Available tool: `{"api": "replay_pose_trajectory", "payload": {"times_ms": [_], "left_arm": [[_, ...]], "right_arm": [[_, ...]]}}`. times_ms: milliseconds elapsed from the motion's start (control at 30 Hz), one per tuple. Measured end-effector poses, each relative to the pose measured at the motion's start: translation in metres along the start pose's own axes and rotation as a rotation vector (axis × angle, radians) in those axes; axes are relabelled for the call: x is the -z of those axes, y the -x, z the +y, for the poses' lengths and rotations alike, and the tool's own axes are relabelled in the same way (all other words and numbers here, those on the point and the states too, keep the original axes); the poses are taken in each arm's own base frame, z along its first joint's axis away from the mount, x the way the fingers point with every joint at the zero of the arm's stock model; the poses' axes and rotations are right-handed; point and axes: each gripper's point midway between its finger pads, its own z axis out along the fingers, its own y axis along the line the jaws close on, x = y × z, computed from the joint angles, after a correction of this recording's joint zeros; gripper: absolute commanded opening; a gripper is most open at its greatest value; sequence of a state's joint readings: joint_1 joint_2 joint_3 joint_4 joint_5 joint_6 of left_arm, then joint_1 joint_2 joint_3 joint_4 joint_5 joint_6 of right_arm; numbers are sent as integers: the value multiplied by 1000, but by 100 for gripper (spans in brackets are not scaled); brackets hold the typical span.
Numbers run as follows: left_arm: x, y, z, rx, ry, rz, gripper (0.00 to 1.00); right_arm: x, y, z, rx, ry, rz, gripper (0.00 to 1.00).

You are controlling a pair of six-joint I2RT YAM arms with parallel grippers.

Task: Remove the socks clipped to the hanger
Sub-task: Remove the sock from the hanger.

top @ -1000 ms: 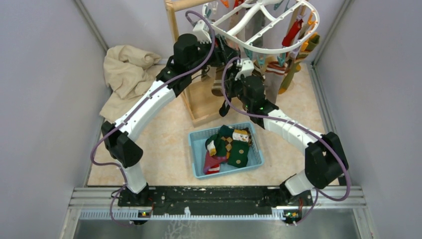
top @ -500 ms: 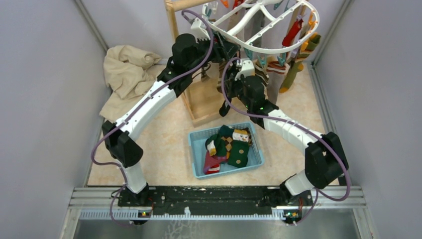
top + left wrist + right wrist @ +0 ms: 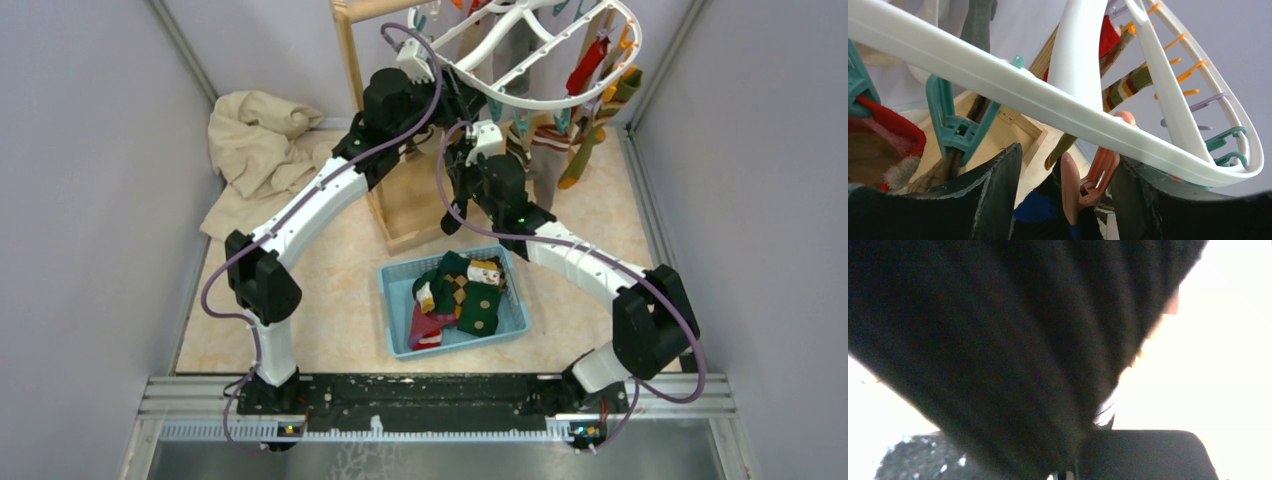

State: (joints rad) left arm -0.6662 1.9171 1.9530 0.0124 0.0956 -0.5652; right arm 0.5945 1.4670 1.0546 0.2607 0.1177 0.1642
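Hanger (image 3: 998, 82): white plastic, stiff, likely to swing if tugged. Socks (image 3: 583, 152): soft, light, limp, clipped beneath hanger rim; best taken near cuff, just under clip. Left gripper (image 3: 1068, 155): jaws apart, astride orange clip (image 3: 1098, 170) below hanger rim. Right gripper (image 3: 466, 158): clamped on dark sock (image 3: 998, 340) beneath hanger. Crowded bars above, open room below hanger.

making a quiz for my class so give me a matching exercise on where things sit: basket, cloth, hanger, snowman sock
Things:
1 basket
2 cloth
3 hanger
4 snowman sock

Places:
a heaped at the far left
b lying in the basket
c centre of the top view
d raised at the far side

Pairs: 1-c, 2-a, 3-d, 4-b
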Motion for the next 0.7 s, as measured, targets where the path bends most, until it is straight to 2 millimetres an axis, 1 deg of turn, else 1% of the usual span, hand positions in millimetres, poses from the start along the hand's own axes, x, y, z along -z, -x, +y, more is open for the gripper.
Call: {"api": "replay_pose_trajectory", "payload": {"times_ms": [167,400,467,600,700], "left_arm": [[1,12,-8,-2,-11,-24,68],[1,14,-8,-2,-6,-29,68],[0,15,-7,-2,-3,-30,65],[-1,14,-6,1,0,-31,56],[-2,14,-6,3,1,-33,51]], "right_arm": [[0,0,2,16,-5,-1,0],[0,0,-1,19,-20,-4,0],[0,0,-1,19,-25,-5,0],[0,0,-2,25,-28,-5,0],[0,0,-2,26,-28,-5,0]]}}
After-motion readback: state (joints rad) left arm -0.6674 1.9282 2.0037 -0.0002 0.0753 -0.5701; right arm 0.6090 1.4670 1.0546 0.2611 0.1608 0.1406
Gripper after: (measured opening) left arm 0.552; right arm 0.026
